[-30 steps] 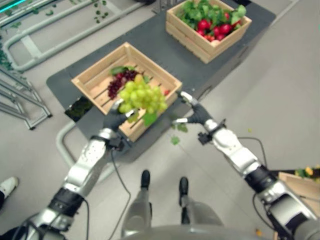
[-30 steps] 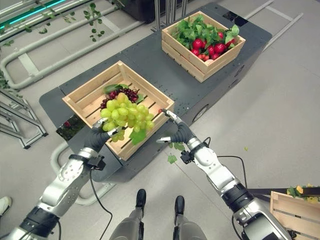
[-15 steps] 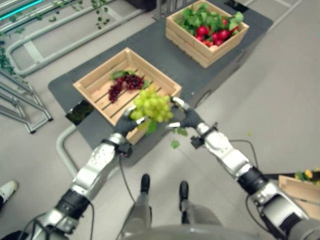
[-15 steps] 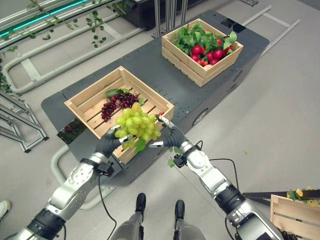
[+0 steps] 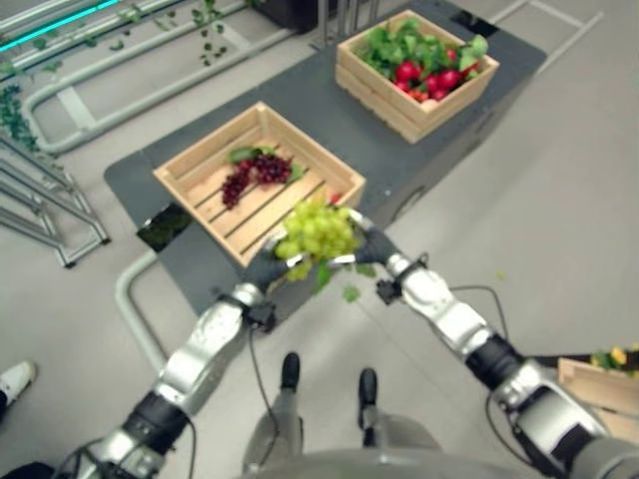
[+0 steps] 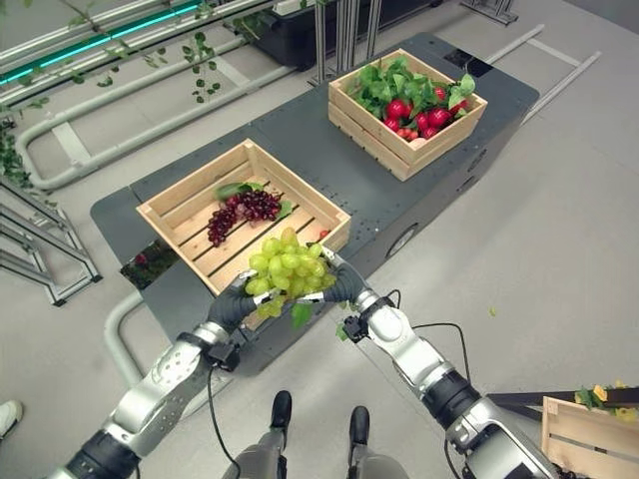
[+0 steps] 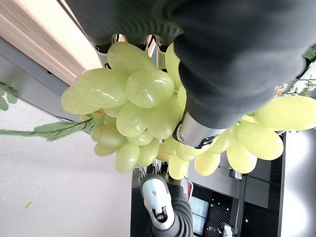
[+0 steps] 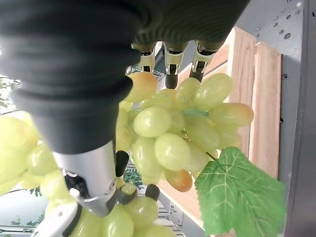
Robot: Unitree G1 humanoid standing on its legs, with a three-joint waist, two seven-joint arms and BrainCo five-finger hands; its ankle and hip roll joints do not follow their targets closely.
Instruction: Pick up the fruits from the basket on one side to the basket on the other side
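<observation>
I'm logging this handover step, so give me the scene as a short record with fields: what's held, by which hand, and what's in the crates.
held item: bunch of green grapes, lifted clear, over the near edge of the near crate
left hand: curled on the bunch from its left side
right hand: open against the bunch on its right side
near crate: wooden, holds a bunch of dark purple grapes with a leaf
far crate: wooden, red fruits among green leaves
support: both crates sit on a dark grey platform
</observation>
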